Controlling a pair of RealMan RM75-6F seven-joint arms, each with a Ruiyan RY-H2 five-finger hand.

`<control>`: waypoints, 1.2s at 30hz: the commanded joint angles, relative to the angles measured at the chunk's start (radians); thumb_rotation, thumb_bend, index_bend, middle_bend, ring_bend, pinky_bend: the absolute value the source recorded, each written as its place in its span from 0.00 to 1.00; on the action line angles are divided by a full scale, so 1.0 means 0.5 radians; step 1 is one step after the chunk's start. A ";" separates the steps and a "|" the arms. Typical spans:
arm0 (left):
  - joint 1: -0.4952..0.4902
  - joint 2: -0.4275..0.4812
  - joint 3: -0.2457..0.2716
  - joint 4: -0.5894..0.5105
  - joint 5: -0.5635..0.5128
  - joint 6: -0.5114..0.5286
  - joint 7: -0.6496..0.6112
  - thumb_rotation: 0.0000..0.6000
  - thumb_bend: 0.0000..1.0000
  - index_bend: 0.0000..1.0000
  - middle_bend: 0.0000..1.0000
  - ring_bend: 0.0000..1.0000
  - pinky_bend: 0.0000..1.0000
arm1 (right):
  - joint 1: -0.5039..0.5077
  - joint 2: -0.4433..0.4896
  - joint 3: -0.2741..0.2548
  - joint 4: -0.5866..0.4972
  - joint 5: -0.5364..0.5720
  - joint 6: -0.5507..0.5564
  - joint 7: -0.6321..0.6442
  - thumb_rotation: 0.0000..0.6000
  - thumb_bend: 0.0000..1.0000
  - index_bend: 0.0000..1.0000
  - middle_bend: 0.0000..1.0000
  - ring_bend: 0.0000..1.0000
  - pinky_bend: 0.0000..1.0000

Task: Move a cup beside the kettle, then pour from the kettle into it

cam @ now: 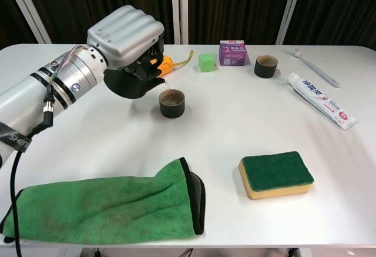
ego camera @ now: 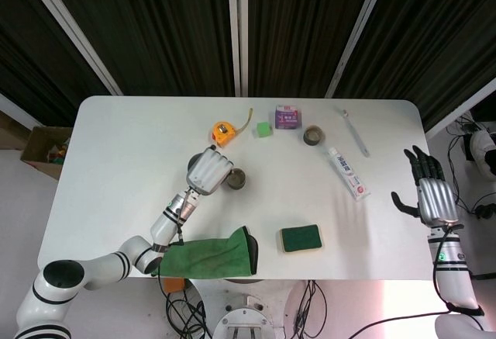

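Note:
My left hand grips a small black kettle, tilted with its spout over a dark cup standing just to its right. A thin stream runs from the spout into the cup. The hand hides most of the kettle. A second dark cup stands at the back right. My right hand hangs open off the table's right edge, holding nothing; only the head view shows it.
A green cloth lies at the front left, a green-topped sponge at the front right. Toothpaste tube, toothbrush, purple box, green cube and orange tape measure line the back.

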 commanded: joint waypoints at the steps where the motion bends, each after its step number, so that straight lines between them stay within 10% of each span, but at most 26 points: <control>1: 0.001 -0.003 -0.002 0.000 -0.004 -0.002 -0.002 1.00 0.37 1.00 1.00 1.00 0.71 | -0.001 0.002 0.000 -0.001 0.001 0.000 0.001 1.00 0.28 0.00 0.00 0.00 0.00; 20: 0.002 0.003 -0.055 -0.085 -0.047 -0.002 -0.106 1.00 0.37 1.00 1.00 1.00 0.71 | -0.007 -0.005 0.003 0.017 0.015 0.003 0.000 1.00 0.28 0.00 0.00 0.00 0.00; 36: 0.216 0.116 -0.286 -0.339 -0.315 0.146 -0.795 1.00 0.37 1.00 1.00 1.00 0.71 | 0.012 -0.019 0.011 0.024 0.029 -0.025 -0.016 1.00 0.28 0.00 0.00 0.00 0.00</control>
